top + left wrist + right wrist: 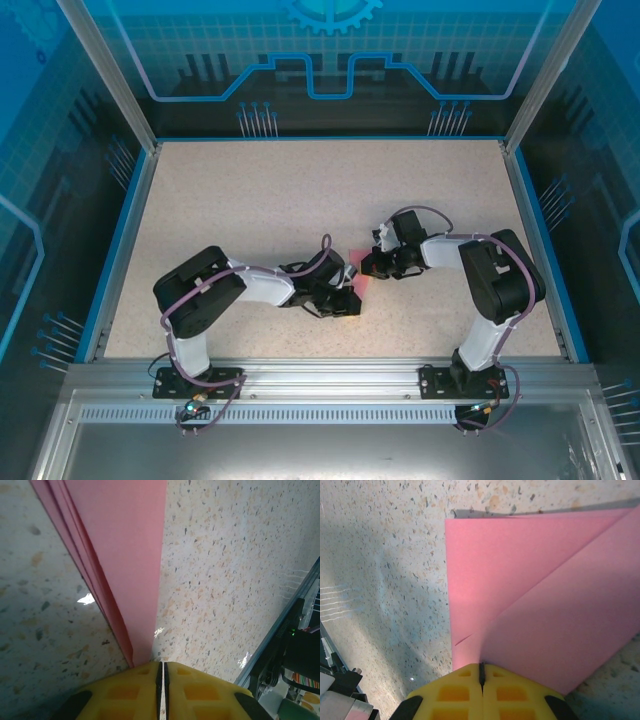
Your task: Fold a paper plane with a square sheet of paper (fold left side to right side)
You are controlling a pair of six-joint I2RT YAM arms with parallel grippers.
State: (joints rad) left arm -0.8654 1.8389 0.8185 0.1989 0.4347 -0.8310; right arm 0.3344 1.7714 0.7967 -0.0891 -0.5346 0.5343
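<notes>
The square sheet of paper [357,270] is salmon pink and lies folded on the speckled table between my two grippers. In the left wrist view it is a long layered strip [125,555] narrowing down to my left gripper [161,666]. That gripper's yellow fingers are slightly open, and the strip's end runs under the left finger [135,685]. Whether it is pinched there I cannot tell. In the right wrist view a diagonal flap [570,620] lies over a lower layer [485,560]. My right gripper [481,666] is shut where the flap's edge meets its seam.
The two grippers [348,300] [368,266] sit close together at the table's middle, arms angled inward. A blue rim [120,240] borders the table, with a metal rail [320,375] along the near edge. Bare speckled surface [300,190] stretches toward the back.
</notes>
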